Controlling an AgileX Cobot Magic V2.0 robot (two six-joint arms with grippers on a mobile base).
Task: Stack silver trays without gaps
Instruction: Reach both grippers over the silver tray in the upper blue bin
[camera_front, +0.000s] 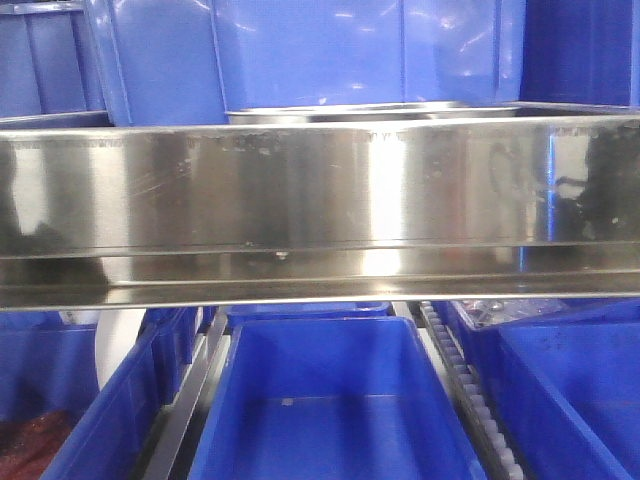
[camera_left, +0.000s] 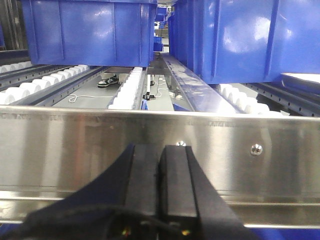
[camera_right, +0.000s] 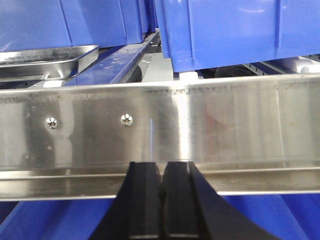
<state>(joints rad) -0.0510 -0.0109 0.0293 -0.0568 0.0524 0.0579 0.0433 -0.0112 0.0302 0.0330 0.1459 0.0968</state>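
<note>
Silver trays (camera_right: 45, 56) are barely showing right now. You only get a shiny rolled rim poking up just behind the steel shelf rail (camera_front: 320, 200), under the upper blue bins (camera_front: 320, 50). In the right wrist view there's one tray corner behind the rail's left part, maybe with a second rim under it, but I can't say for sure.

That rail hogs all three views. Behind and above it are the blue bins, and below it the front view shows an open blue bin (camera_front: 330, 410). The left wrist view has white roller tracks (camera_left: 127, 90) running back from the rail.

Left gripper (camera_left: 159, 150) sits right in front of the rail with its black fingers pressed together and nothing between them. Right gripper (camera_right: 162, 167) is the same: closed up, empty, just in front of the rail and below two small screws (camera_right: 127, 119).

My read is that stacking hasn't really started and both arms are parked on the near side. The next move probably needs an arm to lift over the rail, spread its claw, and get onto a tray rim squarely so the tray drops flush into the other one.
</note>
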